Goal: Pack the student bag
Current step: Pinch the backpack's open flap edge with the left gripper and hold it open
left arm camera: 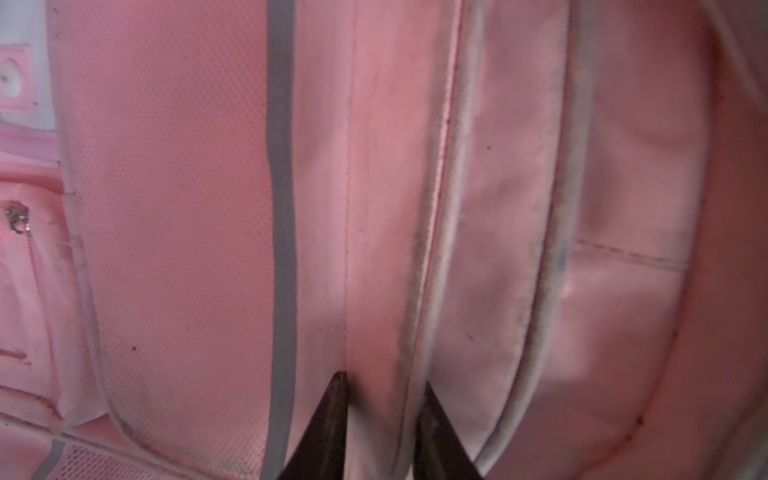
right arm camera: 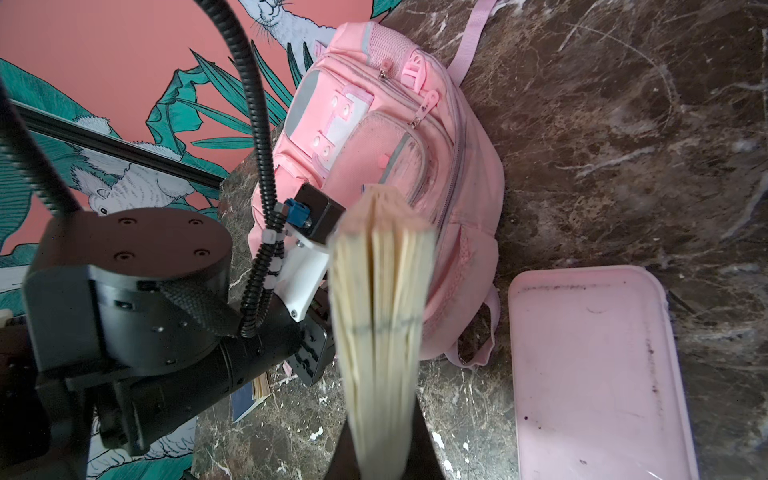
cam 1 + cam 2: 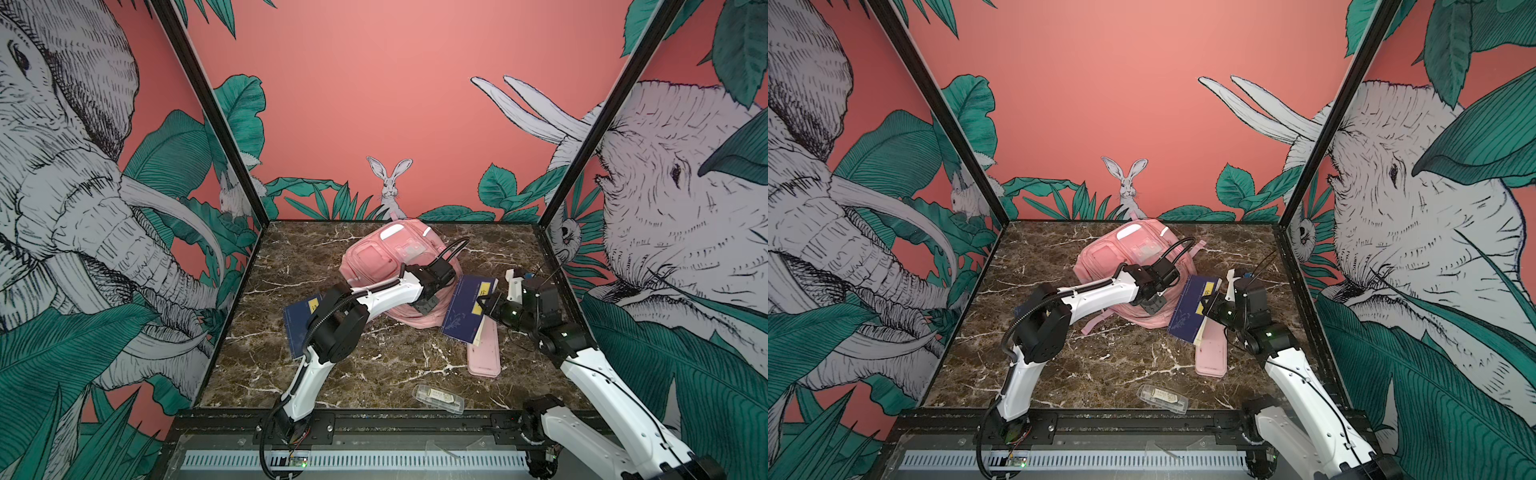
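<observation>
The student bag (image 3: 374,257) (image 3: 1108,257), a soft pink backpack, lies at the back middle of the marble table. My left gripper (image 3: 424,305) (image 3: 1152,305) presses down on its near side. In the left wrist view the bag (image 1: 166,208) fills the frame, and the gripper (image 1: 384,380) pinches a ridge of fabric beside a zip seam. My right gripper (image 3: 484,307) (image 3: 1206,303) is shut on a dark blue book (image 3: 467,307) (image 3: 1192,307), tilted up against the bag's right side. The right wrist view shows the gripper (image 2: 380,436) clamping the book's page edges (image 2: 382,291), with the bag (image 2: 374,137) behind.
A flat pink pencil case (image 3: 484,353) (image 3: 1212,353) (image 2: 594,374) lies under and in front of the held book. A second blue book (image 3: 299,328) lies under the left arm. A clear plastic case (image 3: 438,399) (image 3: 1163,398) sits near the front edge. Walls enclose three sides.
</observation>
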